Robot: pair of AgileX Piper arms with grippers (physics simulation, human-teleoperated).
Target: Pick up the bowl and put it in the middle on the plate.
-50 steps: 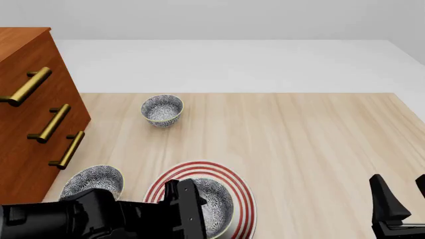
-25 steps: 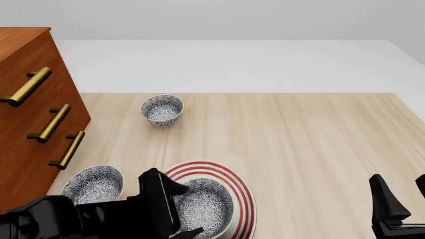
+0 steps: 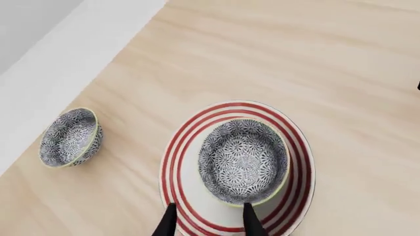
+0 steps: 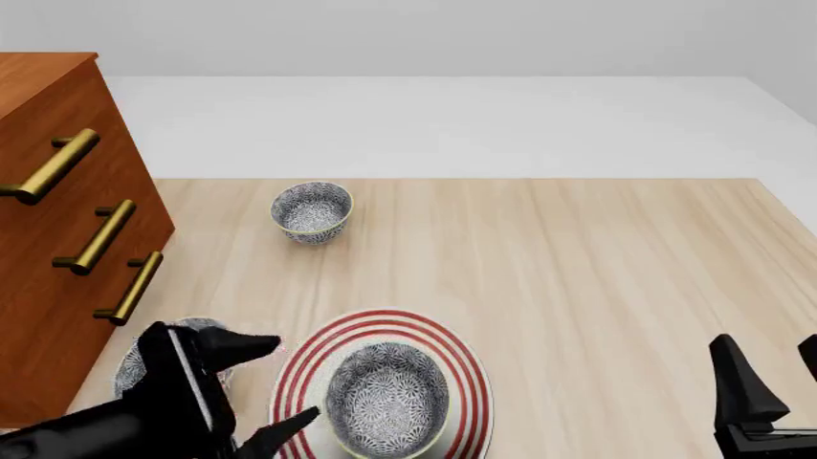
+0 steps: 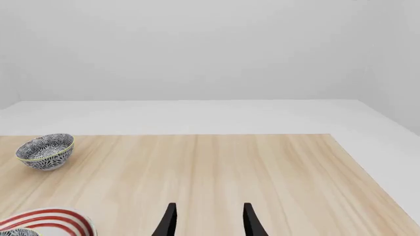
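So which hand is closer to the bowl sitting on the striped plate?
The left hand. It sits open just beside the bowl at the red-ringed plate and its left edge. The right hand is far off by the table's right side, also open.

Glossy black all over. Left gripper point(image 4: 277, 384): blocky body, two tapering pointed fingers point(image 4: 237, 345), a thin pale edge line along the housing. Right gripper point(image 4: 771, 382): same black finish, wedge-shaped fingers point(image 4: 739, 381) on a ribbed base.
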